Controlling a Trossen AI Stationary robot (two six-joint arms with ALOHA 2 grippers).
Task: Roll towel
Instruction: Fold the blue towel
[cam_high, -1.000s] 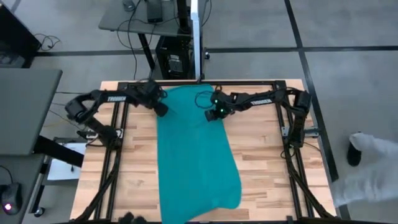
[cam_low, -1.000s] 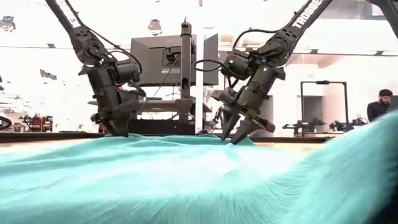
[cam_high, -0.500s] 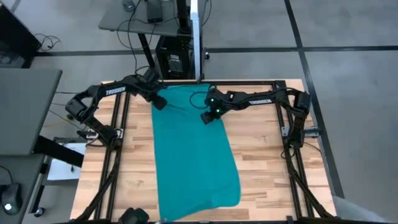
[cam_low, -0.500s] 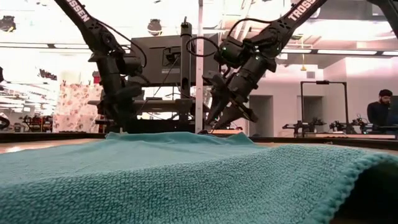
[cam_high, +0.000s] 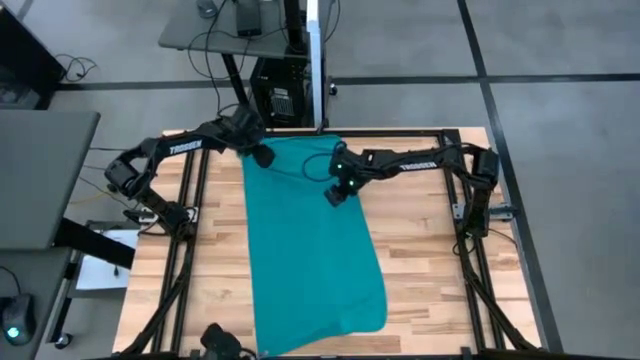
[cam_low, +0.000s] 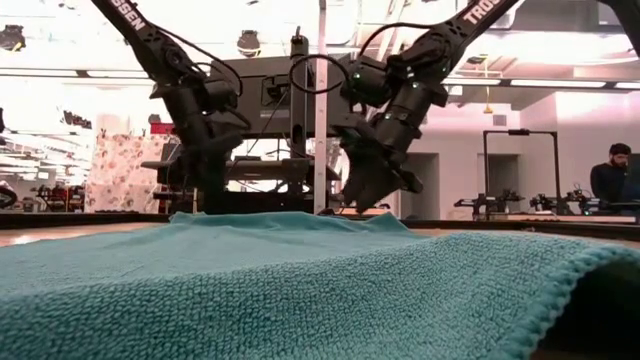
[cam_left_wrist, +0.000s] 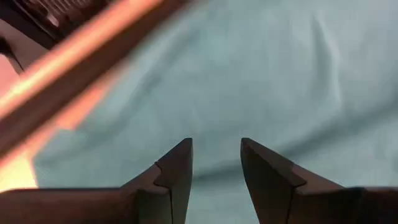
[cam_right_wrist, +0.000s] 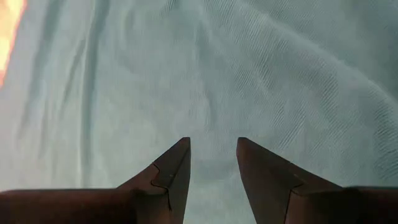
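The teal towel (cam_high: 315, 250) lies spread flat and lengthwise on the wooden table, from the far edge to the near edge. Its near end fills the foreground of the low view (cam_low: 300, 290). My left gripper (cam_high: 262, 158) is open over the towel's far left corner (cam_left_wrist: 74, 143), and its fingertips stand a little above the cloth (cam_left_wrist: 216, 149). My right gripper (cam_high: 336, 194) is open over the towel's far part near its right edge, also just above the cloth (cam_right_wrist: 213, 149). In the low view both grippers (cam_low: 207, 200) (cam_low: 372, 198) point down behind the towel's far ridge.
Bare wood shows left (cam_high: 220, 250) and right (cam_high: 430, 250) of the towel. Dark frame rails (cam_high: 185, 260) (cam_high: 478, 270) run along both table sides. A desk with a computer (cam_high: 280, 95) stands beyond the far edge. A person (cam_low: 615, 170) stands far off in the room.
The towel, raised and in motion close to the low camera a second ago, has settled flat on the table. Both grippers have risen off its far end. My left gripper has gone toward the far edge; my right gripper has shifted slightly toward the table's left.
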